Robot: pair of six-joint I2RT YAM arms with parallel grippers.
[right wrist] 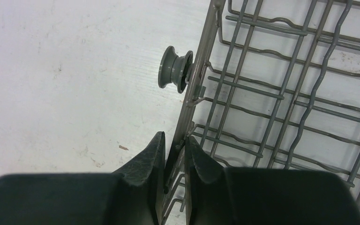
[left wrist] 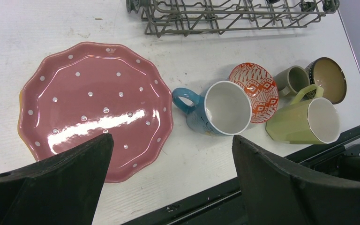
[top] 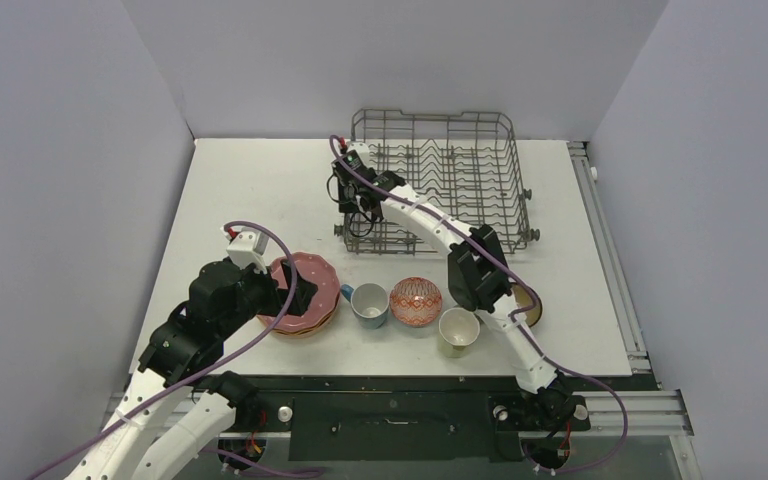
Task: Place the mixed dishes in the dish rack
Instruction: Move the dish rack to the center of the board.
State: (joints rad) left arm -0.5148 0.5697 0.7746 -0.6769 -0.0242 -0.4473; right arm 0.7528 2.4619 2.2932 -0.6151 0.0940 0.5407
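One wire rack at far side of table. Right gripper pinched narrow onto rack's left rim wire, just beside one small wheel. Left gripper spread wide, holding nothing, hovering above one pink plate topping stack. Orange edge peeks beneath; number of plates below unclear. To right of plate:
- three mugs: blue mug, yellow mug, olive mug
- one red patterned dish
- one brown bowl

All these dishes on table, outside rack.
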